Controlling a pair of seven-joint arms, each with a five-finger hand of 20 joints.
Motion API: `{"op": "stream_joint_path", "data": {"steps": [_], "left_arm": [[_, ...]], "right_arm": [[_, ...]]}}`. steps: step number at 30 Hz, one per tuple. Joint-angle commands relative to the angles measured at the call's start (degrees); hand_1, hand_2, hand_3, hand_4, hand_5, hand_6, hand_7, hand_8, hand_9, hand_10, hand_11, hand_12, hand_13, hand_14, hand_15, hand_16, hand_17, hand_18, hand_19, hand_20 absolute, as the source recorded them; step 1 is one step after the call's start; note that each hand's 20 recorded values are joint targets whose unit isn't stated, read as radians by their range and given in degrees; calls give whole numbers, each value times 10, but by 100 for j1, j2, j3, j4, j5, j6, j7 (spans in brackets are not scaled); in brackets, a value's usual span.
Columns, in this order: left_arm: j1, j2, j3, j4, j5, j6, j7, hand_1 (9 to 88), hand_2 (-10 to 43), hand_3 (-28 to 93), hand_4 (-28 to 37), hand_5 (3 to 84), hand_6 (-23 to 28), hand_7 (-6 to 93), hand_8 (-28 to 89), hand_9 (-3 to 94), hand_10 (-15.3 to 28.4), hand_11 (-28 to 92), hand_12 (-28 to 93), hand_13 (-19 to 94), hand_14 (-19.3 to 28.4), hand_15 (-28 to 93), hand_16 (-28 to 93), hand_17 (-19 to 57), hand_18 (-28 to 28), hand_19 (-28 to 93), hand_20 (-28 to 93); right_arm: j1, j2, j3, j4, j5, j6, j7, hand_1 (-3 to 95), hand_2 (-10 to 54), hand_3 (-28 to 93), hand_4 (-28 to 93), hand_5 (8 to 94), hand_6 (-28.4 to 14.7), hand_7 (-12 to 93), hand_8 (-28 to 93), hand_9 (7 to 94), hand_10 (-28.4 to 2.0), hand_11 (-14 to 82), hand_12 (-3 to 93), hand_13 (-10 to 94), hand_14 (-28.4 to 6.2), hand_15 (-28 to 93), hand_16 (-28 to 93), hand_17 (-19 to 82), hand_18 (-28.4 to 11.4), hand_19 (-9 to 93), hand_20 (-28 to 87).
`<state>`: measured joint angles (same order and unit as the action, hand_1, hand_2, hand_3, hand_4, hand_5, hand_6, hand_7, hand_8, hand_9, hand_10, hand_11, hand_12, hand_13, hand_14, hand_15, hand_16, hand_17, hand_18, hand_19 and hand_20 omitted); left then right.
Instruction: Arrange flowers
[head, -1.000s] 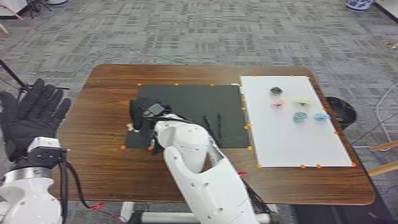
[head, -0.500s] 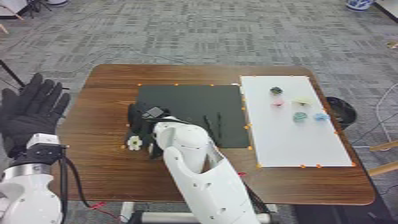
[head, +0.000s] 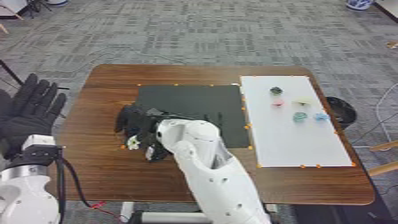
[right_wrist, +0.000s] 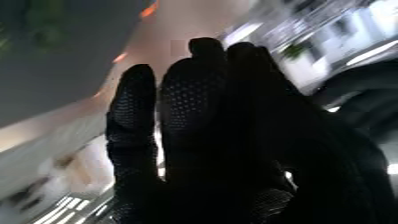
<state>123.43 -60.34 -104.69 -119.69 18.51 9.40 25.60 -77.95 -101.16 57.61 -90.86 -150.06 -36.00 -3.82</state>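
My right hand is over the left edge of the dark mat. A white flower shows right beside this hand, near the mat's lower left; whether they touch I cannot tell. In the right wrist view the right hand has straight fingers. Two dark thin stems lie on the mat, right of the hand. On the white board are a dark flower, a pink one, a cream one, a green one and a blue one. My left hand is open, left of the table.
The brown table surrounds mat and board, with orange markers along their edges. A black round bin stands past the table's right edge. Cables run beside the left arm.
My right hand has turned, its fingers swinging a little left and down from the mat. The white flower shows about where it was a moment ago. The left hand has shifted slightly up and left.
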Motion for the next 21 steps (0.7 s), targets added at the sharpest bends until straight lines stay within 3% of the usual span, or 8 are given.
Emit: {"op": "stream_joint_path", "data": {"steps": [1,5,9,21], "left_arm": [[-27,-20,7,44,-30,-98,72,266,174,603,-283,409,78,118,-103,363,138,169,63,273,129,178,-45,-57,145,359,77],[40,-68,-14,24,-55,-39,85,277,181,567,-283,409,78,118,-104,363,138,169,62,272,129,178,-44,-57,145,359,77],[1,-84,14,48,-74,-55,121,275,181,568,-283,409,78,118,-103,363,138,170,63,272,130,181,-43,-57,145,359,78],[-1,-128,50,54,-50,-79,99,291,186,533,-283,410,79,118,-103,363,138,171,63,273,131,180,-43,-59,146,359,79]], "right_arm": [[94,-155,-4,-66,575,-994,360,545,3,783,-281,536,-12,143,-125,598,-85,111,156,690,-42,654,377,354,-170,766,370],[161,-328,157,90,1041,-1692,732,532,18,789,-281,472,-22,137,-124,527,-82,95,136,676,-47,672,370,345,-170,764,367],[139,-320,161,171,642,-1603,581,525,23,784,-282,434,-36,131,-119,475,-93,90,122,658,-50,677,360,334,-171,759,358],[86,-252,51,168,-47,-1522,669,488,52,791,-270,442,-41,129,-119,478,-102,96,113,666,-70,692,311,338,-184,771,346]]}}
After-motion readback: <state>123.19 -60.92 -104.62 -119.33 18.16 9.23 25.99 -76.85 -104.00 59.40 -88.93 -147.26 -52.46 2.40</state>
